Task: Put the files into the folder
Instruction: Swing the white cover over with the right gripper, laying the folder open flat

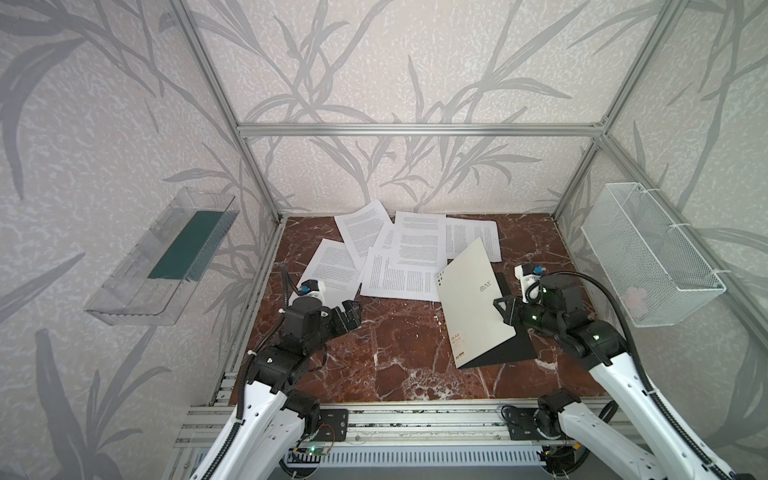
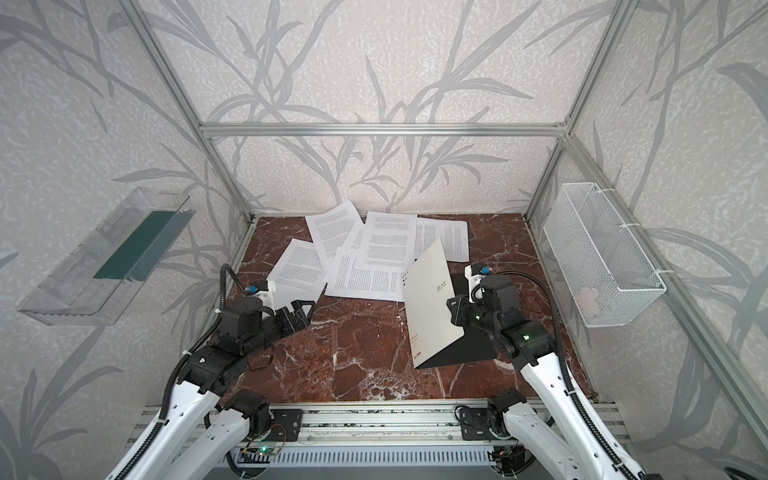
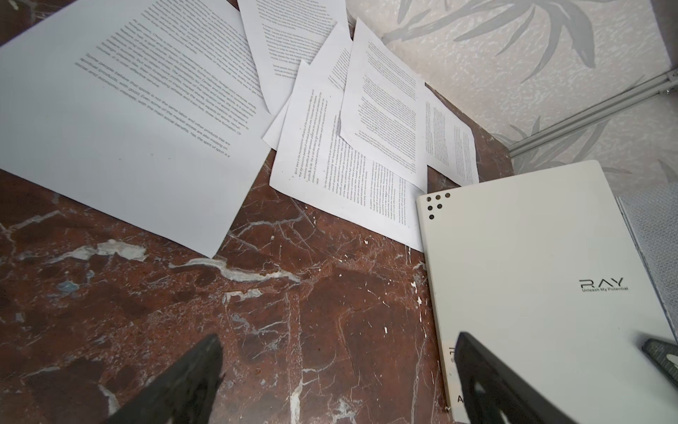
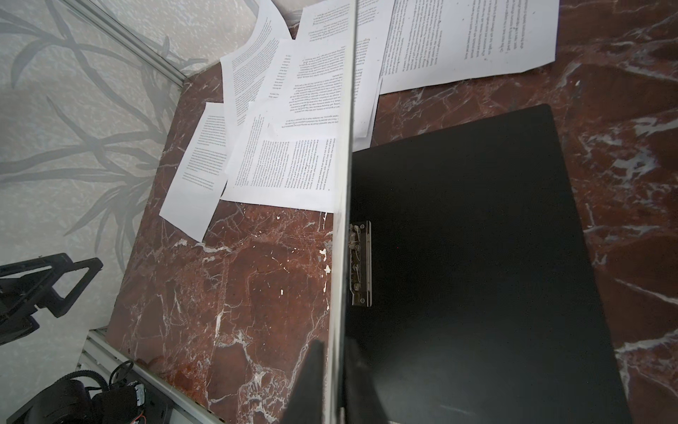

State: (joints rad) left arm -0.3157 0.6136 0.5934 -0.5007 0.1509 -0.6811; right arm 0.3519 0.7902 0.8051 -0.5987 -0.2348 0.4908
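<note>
In both top views the files (image 1: 399,257) lie loose and overlapping at the back of the worktop (image 1: 395,361), none inside the folder (image 1: 469,307); the folder sits to their right, its off-white cover tipped up from the spine and its black inner leaf flat on the worktop; by my reckoning only the opening is under way, and all gathering and filing is left. The right end effector (image 1: 505,309) meets the raised cover at its free long edge; the left end effector (image 1: 351,316) hangs with its jaws apart over bare worktop, near the closest sheet and well apart from the folder. In the left wrist view the left end effector (image 3: 337,336) is spread wide and empty; the files (image 3: 146,110) are fanned out beyond it and the folder's cover (image 3: 532,275) rises off to one side. In the right wrist view the right end effector (image 4: 335,345) has the thin cover edge standing between its jaws, close on both sides; whether they truly pinch it I cannot tell; the black inside (image 4: 458,238) with its metal clip (image 4: 361,264) lies bare, holding no sheet.
</note>
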